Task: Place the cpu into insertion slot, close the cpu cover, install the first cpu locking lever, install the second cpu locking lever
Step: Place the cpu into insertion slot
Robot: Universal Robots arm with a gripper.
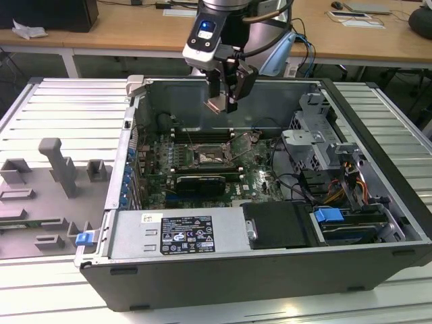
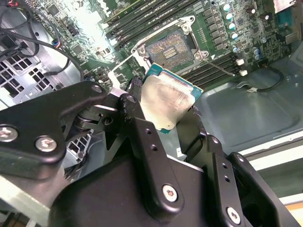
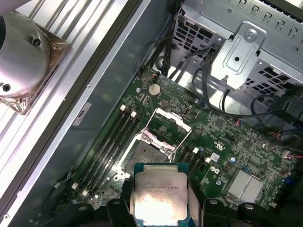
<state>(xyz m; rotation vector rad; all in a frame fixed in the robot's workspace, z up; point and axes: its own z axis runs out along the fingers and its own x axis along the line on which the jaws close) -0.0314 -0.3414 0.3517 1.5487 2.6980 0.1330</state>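
While my claw (image 1: 223,101) pinches the cpu (image 3: 160,195) by its edges, high above the open insertion slot (image 3: 149,153), I must hold it level — corners matched, the cpu cover (image 3: 169,124) standing raised.

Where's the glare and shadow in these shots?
Second wrist view: glare whites out a patch of the motherboard; the cpu face shows a soft sheen. First wrist view: glare whites out the lower part of the cpu face. Exterior view: even room light, case interior dimmer.
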